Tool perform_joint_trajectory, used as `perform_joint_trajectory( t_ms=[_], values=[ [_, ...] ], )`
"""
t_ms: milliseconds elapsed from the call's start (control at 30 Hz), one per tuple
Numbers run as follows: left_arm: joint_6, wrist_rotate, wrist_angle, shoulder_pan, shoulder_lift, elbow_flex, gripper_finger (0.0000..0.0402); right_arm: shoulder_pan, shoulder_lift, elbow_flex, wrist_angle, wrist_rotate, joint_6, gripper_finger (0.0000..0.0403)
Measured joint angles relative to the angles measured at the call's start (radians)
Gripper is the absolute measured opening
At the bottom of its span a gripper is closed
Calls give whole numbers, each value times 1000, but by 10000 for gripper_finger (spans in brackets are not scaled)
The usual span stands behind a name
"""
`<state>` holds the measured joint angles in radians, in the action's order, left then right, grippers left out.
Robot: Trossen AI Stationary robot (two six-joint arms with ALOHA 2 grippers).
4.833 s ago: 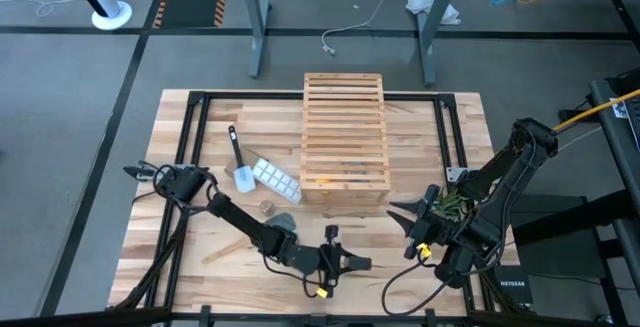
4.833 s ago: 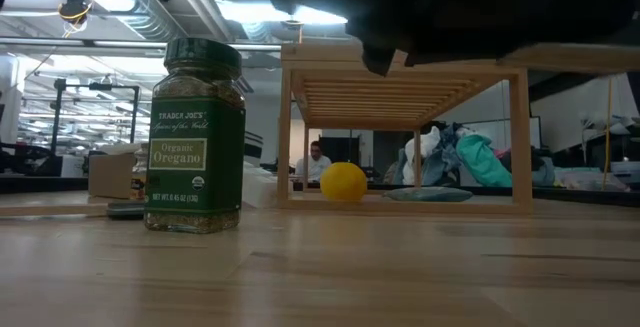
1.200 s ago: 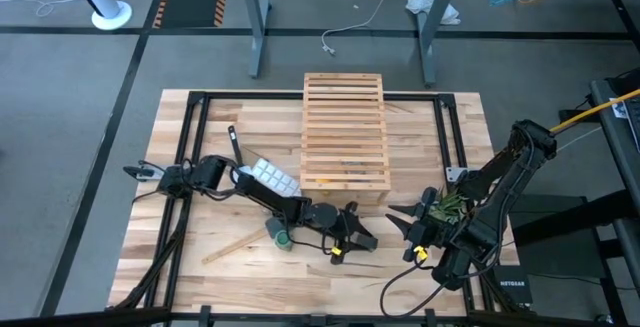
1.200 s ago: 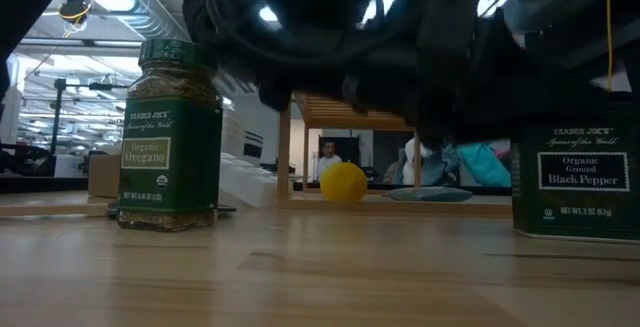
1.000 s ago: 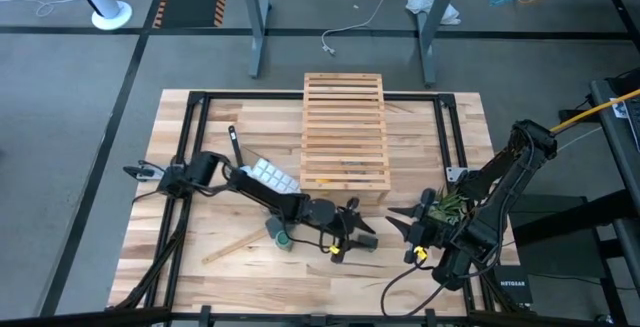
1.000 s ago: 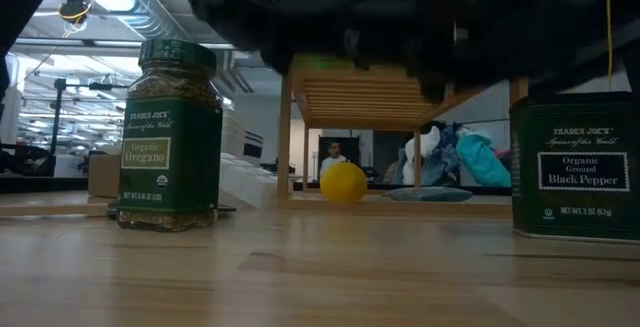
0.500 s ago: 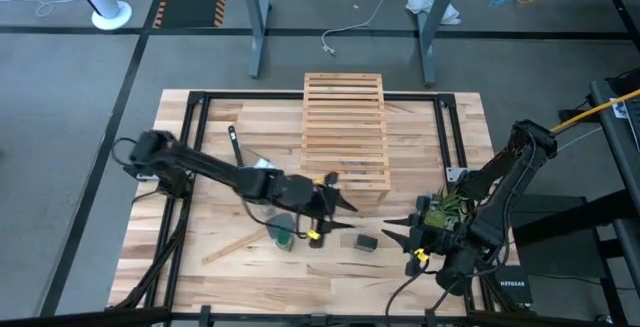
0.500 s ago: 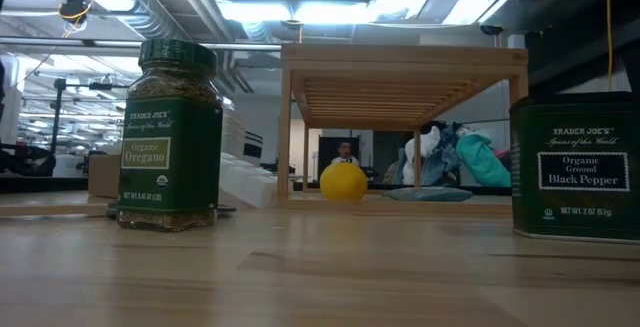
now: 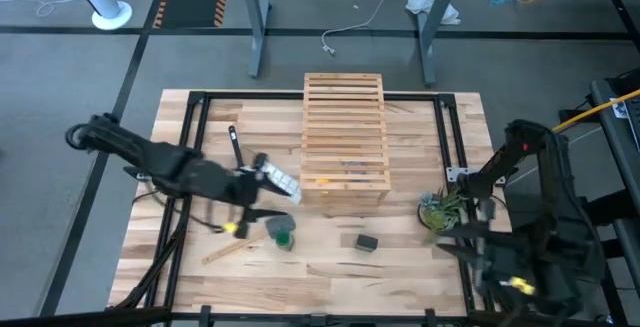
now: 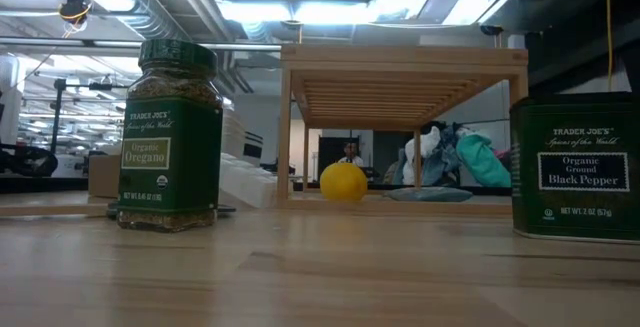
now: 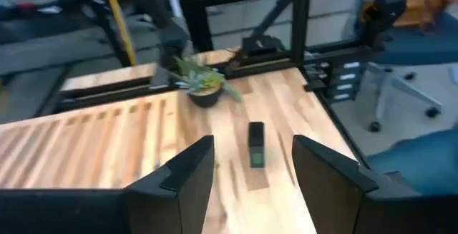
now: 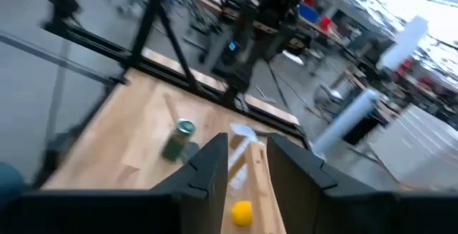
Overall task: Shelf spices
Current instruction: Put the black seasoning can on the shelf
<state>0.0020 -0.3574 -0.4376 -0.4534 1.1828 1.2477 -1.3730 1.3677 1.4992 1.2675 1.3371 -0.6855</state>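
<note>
The shelf (image 9: 345,142), a slatted wooden rack, stands on its legs at the table's middle. A green oregano jar (image 9: 283,233) (image 10: 170,137) and a black pepper tin (image 9: 366,241) (image 10: 575,167) stand upright on the tabletop in front of the shelf. My left gripper (image 9: 262,207) hangs open above the table just left of the green jar; the tin (image 11: 256,144) shows far beyond its fingers. My right gripper (image 9: 448,242) (image 12: 248,144) is raised at the table's right near corner, its fingers a narrow gap apart with nothing between them.
A white ice-cube tray (image 9: 278,179) and a black-handled spatula (image 9: 236,147) lie left of the shelf. A small potted plant (image 9: 440,210) stands at the right. A lemon (image 10: 343,182) sits under the shelf. A wooden stick (image 9: 228,252) lies near the front left.
My left gripper, open throughout, has drawn away from the black pepper tin, rising and going toward the table's left past the green jar. The tin stays upright on the table. My right gripper has risen and swung toward the table's right near corner.
</note>
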Motion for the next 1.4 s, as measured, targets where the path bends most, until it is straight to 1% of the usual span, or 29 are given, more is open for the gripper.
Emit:
perform_joint_trajectory(
  t_ms=[67, 133, 233, 333, 433, 533, 667, 733, 833, 900, 1000, 1067, 1100, 1167, 1333, 1400],
  values=[
    [-18, -75, -1, -36, -63, -48, 182, -52, -1, -26, 51, 20, -124, 104],
    [-46, -130, -3, -69, -121, -102, 182, -79, -1, -73, 74, 27, -232, 104],
    [-100, -190, -2, -103, -201, -190, 182, -88, -1, -159, 77, 18, -345, 104],
    [-162, -223, 4, -127, -268, -280, 182, -87, 0, -267, 60, -4, -458, 104],
    [-210, -240, 5, -139, -318, -361, 182, -86, 0, -385, -4, 18, -555, 104],
    [-247, -252, 6, -145, -356, -430, 182, -86, 0, -499, -133, 66, -601, 104],
    [-302, -288, 8, -157, -401, -512, 182, -79, -6, -636, -381, 120, -617, 104],
    [-337, -304, 12, -161, -420, -550, 182, -53, -10, -697, -516, 116, -618, 104],
    [-361, -309, 45, -167, -441, -607, 182, 10, 1, -759, -673, 87, -617, 104],
    [-370, -310, 77, -173, -450, -646, 182, 64, 15, -800, -730, 13, -600, 104],
    [-372, -309, 141, -184, -456, -699, 182, 150, 26, -809, -865, -31, -531, 104],
    [-375, -310, 170, -190, -456, -727, 182, 209, 46, -822, -889, -77, -496, 104],
    [-376, -308, 194, -191, -455, -740, 182, 242, 53, -818, -929, -95, -481, 104],
    [-383, -307, 210, -196, -455, -766, 182, 295, 58, -815, -966, -115, -441, 104],
    [-383, -311, 214, -202, -456, -802, 182, 416, 60, -816, -1029, -254, -373, 104],
    [-366, -349, 220, -202, -458, -809, 182, 458, 65, -816, -1073, -317, -322, 104]
  ],
)
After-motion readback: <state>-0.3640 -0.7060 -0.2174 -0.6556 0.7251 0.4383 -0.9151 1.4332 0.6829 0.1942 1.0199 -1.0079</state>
